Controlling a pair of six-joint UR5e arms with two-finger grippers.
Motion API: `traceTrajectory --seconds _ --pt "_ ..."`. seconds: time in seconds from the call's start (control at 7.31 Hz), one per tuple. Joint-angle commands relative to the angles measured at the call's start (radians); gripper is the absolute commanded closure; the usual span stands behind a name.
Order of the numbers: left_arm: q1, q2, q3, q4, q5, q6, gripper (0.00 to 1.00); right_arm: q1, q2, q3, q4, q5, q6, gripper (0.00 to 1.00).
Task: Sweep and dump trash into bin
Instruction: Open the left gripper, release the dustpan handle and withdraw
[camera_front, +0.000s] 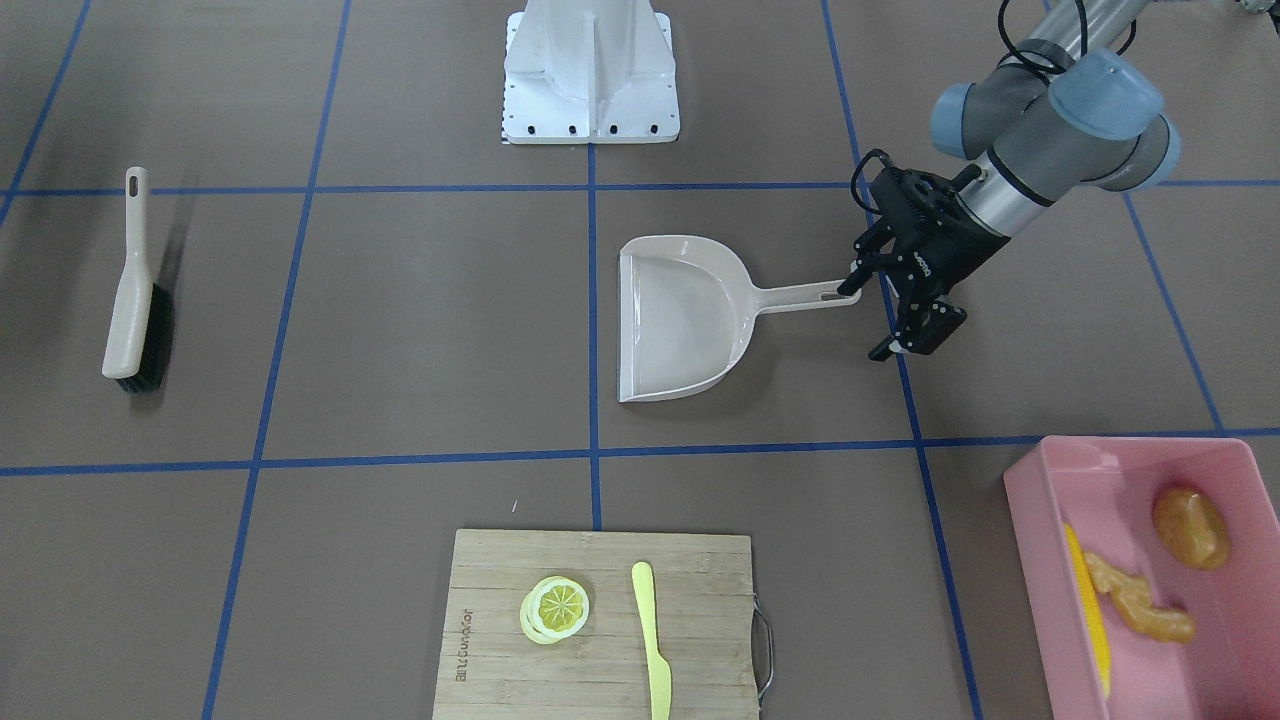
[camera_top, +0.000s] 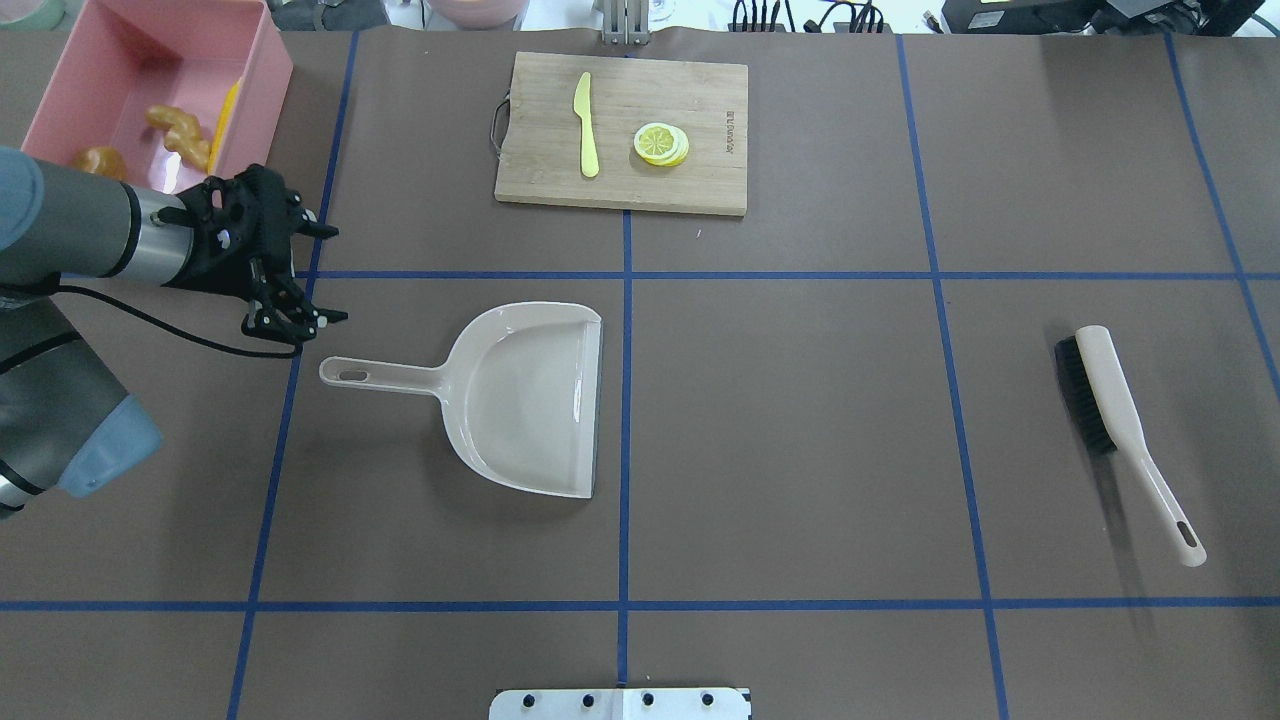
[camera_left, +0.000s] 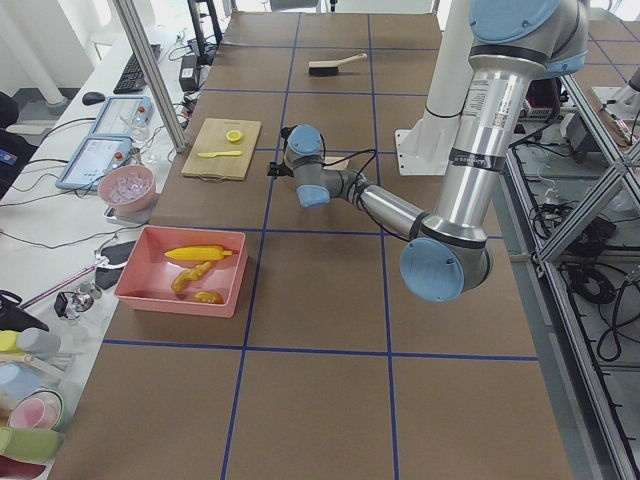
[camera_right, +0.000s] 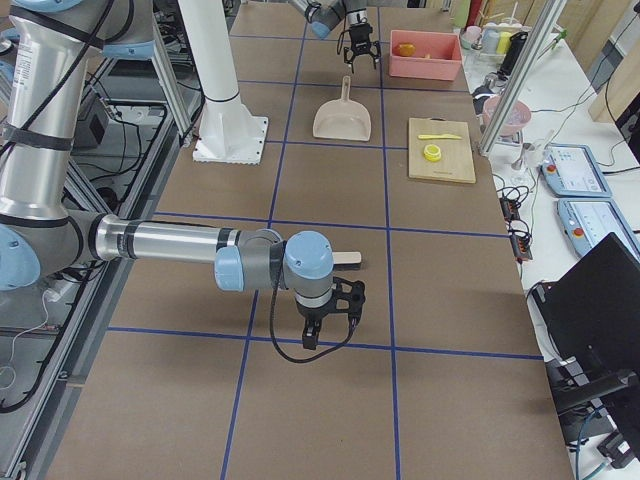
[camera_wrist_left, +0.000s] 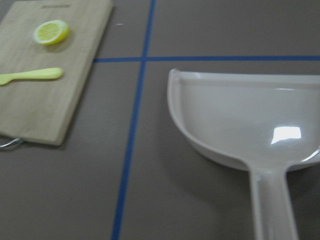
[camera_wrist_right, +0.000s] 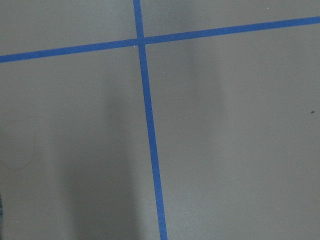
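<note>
The yellow corn cob (camera_front: 1088, 610), the tan ginger root (camera_front: 1140, 600) and the orange-brown lump (camera_front: 1190, 527) lie inside the pink bin (camera_front: 1030, 495) at the table's corner. The bin also shows in the overhead view (camera_top: 275, 60). My left gripper (camera_front: 868, 320) is open and empty, just past the end of the handle of the beige dustpan (camera_front: 680, 320), which lies flat and empty on the table. My right gripper (camera_right: 325, 325) shows only in the exterior right view, low over the table near the brush; it is open.
A beige brush (camera_top: 1110, 400) with black bristles lies on the robot's right side. A wooden cutting board (camera_front: 500, 640) holds a lemon slice (camera_front: 553, 608) and a yellow plastic knife (camera_front: 652, 630). The white robot base (camera_front: 590, 75) stands at the table's edge.
</note>
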Motion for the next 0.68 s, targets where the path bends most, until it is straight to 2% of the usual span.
traceTrajectory --seconds 0.0,0.14,0.41,0.55 --pt "-0.027 0.007 -0.031 0.100 0.295 -0.005 0.02 0.000 0.002 0.003 0.000 0.001 0.001 0.00" --pt "-0.049 0.028 -0.031 0.167 0.294 -0.062 0.02 0.000 0.002 0.015 0.000 0.001 0.001 0.00" --pt "-0.072 0.088 -0.031 0.174 0.271 -0.410 0.02 0.000 0.002 0.021 0.002 0.001 0.001 0.00" --pt "-0.142 0.096 -0.019 0.199 0.121 -0.433 0.02 0.000 0.001 0.023 0.000 0.001 0.000 0.00"
